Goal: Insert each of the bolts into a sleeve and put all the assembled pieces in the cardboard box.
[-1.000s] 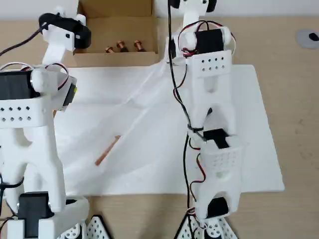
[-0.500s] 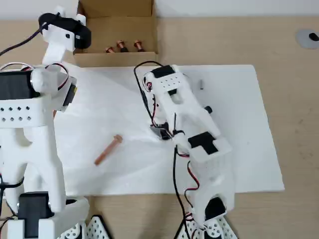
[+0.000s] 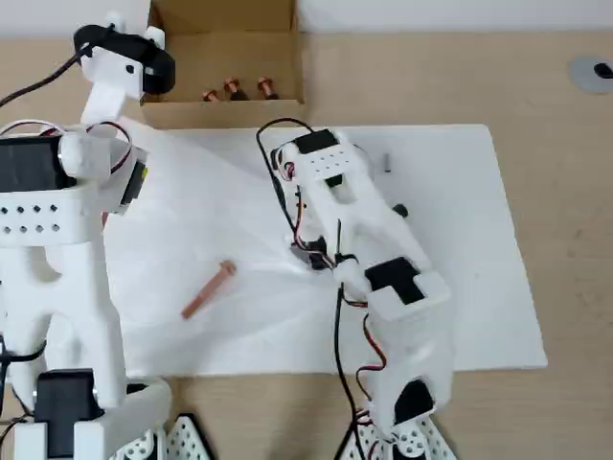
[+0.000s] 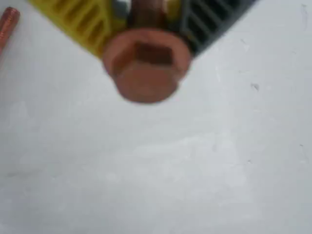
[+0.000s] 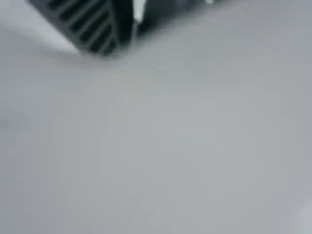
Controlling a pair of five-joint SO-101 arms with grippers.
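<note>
On my left, the left gripper (image 4: 146,14) hangs over the sheet (image 3: 460,287), its yellow and black fingers (image 4: 78,22) pinching a copper bolt (image 4: 145,66) just behind the head, socket end facing the wrist camera. I can't see whether a sleeve is on it. The box (image 3: 222,115) sits at the far edge of the table, with three copper pieces (image 3: 233,89) lying inside, so I judge those done. A loose piece (image 3: 208,288) lies aslant on the sheet, near its left end, not yet boxed. That leaves it and the held bolt. The right gripper (image 5: 131,19) sits low over the middle of the sheet; open or closed, I cannot tell. The sheet is white and rumpled, laid on a wooden table (image 3: 560,192). A grey disc (image 3: 592,72) lies far right.
</note>
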